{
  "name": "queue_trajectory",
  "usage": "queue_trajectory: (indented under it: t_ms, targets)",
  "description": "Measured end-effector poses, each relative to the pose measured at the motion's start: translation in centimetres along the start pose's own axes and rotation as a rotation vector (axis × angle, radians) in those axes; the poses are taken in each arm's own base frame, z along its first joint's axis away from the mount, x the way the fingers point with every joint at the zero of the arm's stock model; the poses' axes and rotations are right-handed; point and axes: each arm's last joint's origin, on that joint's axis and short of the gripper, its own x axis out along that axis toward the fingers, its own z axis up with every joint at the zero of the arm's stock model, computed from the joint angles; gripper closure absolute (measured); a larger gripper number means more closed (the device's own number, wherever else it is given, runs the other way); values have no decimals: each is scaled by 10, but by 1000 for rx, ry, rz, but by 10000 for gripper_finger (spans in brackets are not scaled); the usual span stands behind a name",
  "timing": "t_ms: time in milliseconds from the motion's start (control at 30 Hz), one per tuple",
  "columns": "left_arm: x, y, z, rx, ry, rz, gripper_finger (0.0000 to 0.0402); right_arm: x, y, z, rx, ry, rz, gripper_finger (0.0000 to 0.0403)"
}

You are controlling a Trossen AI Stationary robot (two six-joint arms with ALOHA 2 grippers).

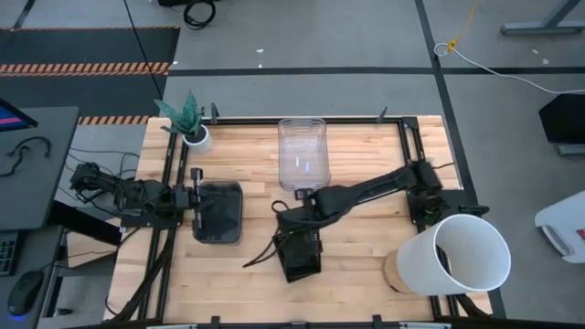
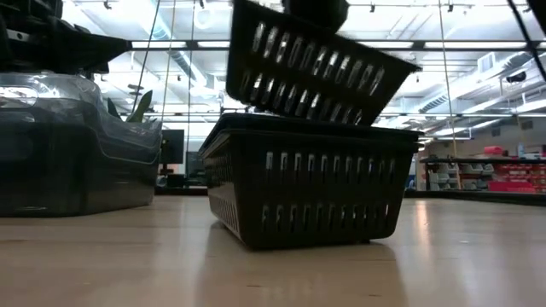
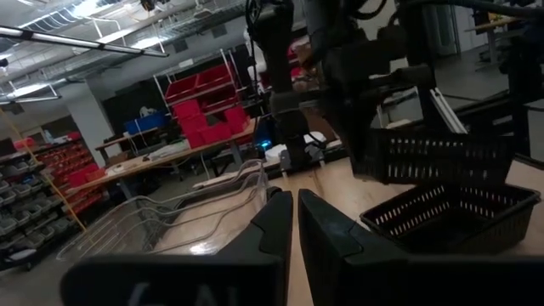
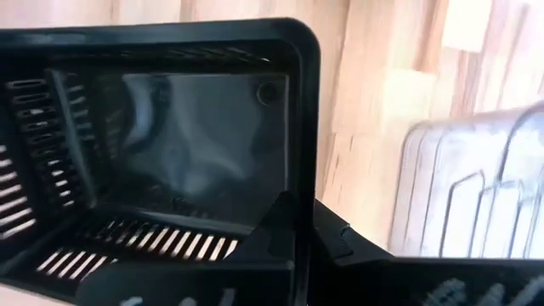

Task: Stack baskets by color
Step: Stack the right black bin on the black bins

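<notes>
On the wood table [image 1: 366, 228], the right gripper [image 1: 306, 217] pinches the rim of a tilted black tray [image 2: 311, 64] directly above a second black tray [image 2: 311, 183], long axes roughly aligned, while the left gripper [image 1: 196, 194] hovers nearly closed above the grey basket [image 1: 219, 215].

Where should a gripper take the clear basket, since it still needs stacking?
Likely the clear basket's thin rim on the short end nearest the right gripper, coming from above: it sits upright and open, so one finger can slip inside the wall.

Two dark jointed arms, black cabling, left tool [image 3: 294, 223] with wedge-shaped fingers
</notes>
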Motion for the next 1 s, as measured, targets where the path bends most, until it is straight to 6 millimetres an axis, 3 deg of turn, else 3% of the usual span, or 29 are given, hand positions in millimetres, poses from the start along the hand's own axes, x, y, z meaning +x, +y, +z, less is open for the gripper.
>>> queue_trajectory:
  t_ms: [233,367,667,833,1000]
  targets:
    - [0,0,0,1,3,-1,363,17,5,20,-107,130,-18,400]
    - [0,0,0,1,3,-1,365,32,7,25,-149,170,66,399]
    - [0,0,0,1,3,-1,372,61,12,18,-115,332,166,396]
    - [0,0,0,2,4,-2,364,62,13,18,-56,332,173,371]
    - [0,0,0,1,2,-1,366,63,14,20,-29,311,173,317]
